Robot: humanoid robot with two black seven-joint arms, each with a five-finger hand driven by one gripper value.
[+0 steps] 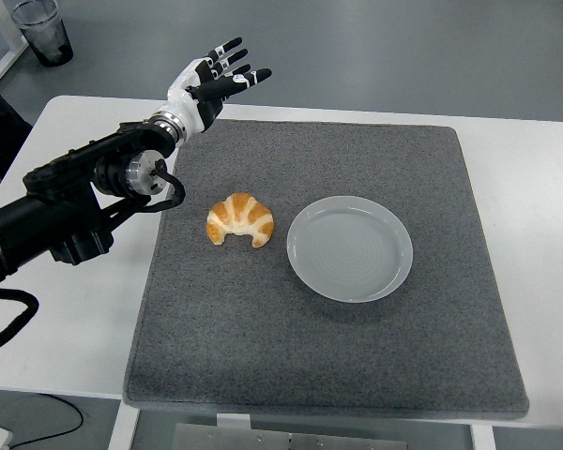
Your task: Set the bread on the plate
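The croissant (pixel 240 219) lies on the grey mat (pixel 357 356) just left of the empty plate (pixel 350 248), not touching its rim, its horns pointing toward the table's near edge. The left hand (pixel 209 86) hovers beyond the croissant, well apart from it, fingers (pixel 249 79) spread and holding nothing. The pastry is probably light, soft and flaky, easily crushed, so a gentle grasp across its thick middle hump, not the thin tips, looks safest.

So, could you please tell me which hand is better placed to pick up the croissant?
The left hand: open above the mat's far left corner, on the croissant's side. The right arm isn't in view.
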